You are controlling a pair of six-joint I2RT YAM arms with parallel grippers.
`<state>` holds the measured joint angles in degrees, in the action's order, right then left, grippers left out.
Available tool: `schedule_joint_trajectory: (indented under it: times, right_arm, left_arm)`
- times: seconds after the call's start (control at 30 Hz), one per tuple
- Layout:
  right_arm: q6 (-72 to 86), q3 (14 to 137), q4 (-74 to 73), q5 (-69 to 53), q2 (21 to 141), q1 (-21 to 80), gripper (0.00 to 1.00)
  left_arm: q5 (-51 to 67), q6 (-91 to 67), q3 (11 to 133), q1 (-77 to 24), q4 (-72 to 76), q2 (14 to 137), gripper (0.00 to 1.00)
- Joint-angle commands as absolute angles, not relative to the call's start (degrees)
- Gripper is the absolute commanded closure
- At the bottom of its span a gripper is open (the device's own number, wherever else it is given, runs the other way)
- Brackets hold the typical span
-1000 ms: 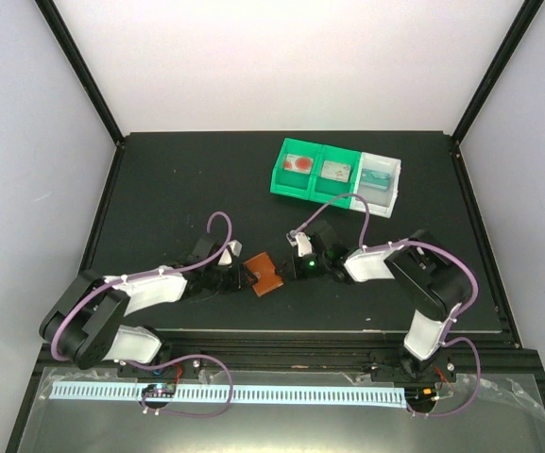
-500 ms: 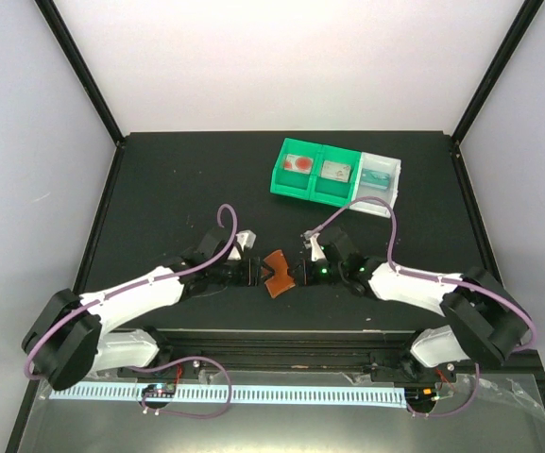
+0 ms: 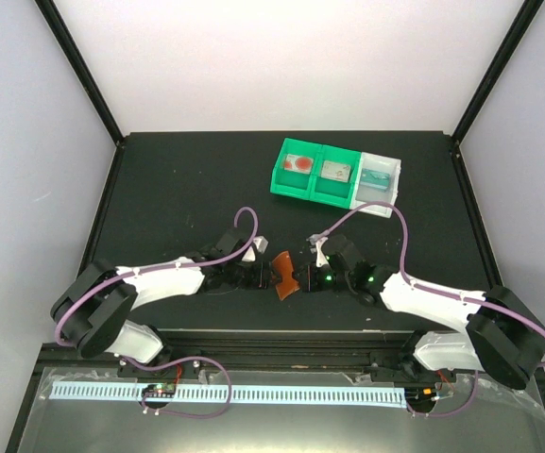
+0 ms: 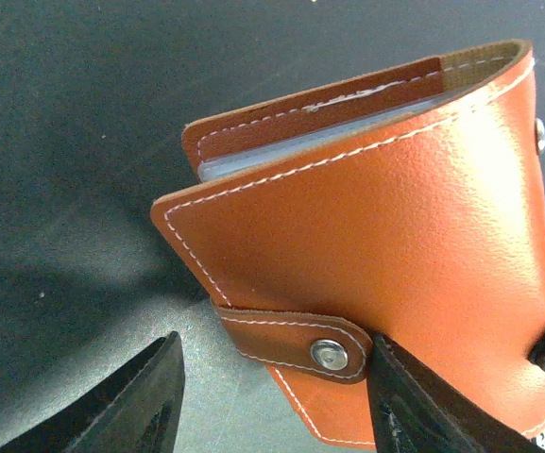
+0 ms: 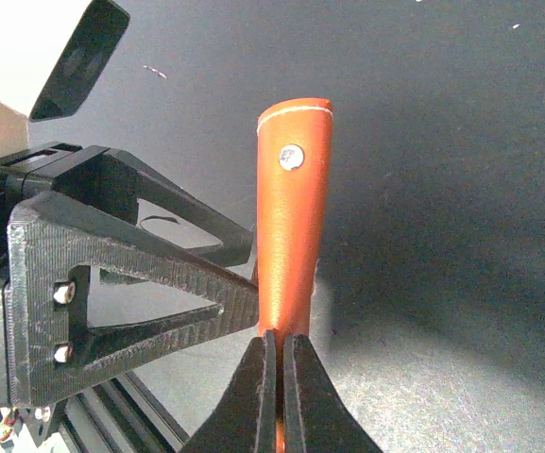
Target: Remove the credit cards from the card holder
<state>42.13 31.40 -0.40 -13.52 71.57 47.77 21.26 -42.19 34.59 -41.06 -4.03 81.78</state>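
The card holder, folded and upright, is near the table's 6 o'clock. Only the left wrist view shows the credit cards, as pale edges with their faces hidden. The right gripper, at the holder's 3 o'clock, is clamped on its rim. The left gripper, at 9 o'clock, gapes around the tab and holds nothing.
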Motion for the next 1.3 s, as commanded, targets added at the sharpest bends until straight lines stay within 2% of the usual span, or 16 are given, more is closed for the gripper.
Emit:
schedule_joint_trajectory:
  times: [0.0, 0.27, 0.6, 0.93, 1.07, 1.13, 1.27]
  right_arm:
    - [42.28, 30.50, 1.71, -13.19, 70.99, 48.47, 0.99]
    - [42.76, 28.71, 3.73, -13.21, 70.32, 48.69, 0.99]
    - [43.01, 28.01, 4.81, -13.31, 71.26, 48.69, 0.99]
    - [42.20, 27.18, 3.25, -11.95, 72.37, 48.69, 0.99]
    - [41.53, 26.77, 2.00, -10.52, 72.51, 48.65, 0.99]
    - [40.89, 26.56, 0.08, -9.36, 72.51, 48.66, 0.96]
    - [39.12, 26.62, -3.35, -7.10, 72.34, 48.67, 0.80]
  left_arm:
    - [20.06, -41.56, 36.46, -41.40, -3.19, 84.24, 0.48]
    - [14.60, -40.00, 36.78, -41.57, -8.28, 84.49, 0.54]
    - [14.67, -39.56, 37.53, -41.96, -8.77, 85.31, 0.64]
    - [14.60, -39.27, 36.77, -41.95, -9.16, 84.50, 0.98]
    - [17.14, -39.31, 34.90, -41.92, -7.23, 81.64, 0.98]
    - [19.51, -40.15, 33.54, -41.97, -5.22, 80.14, 0.98]
    - [22.65, -41.45, 31.37, -41.92, -2.19, 77.79, 0.98]
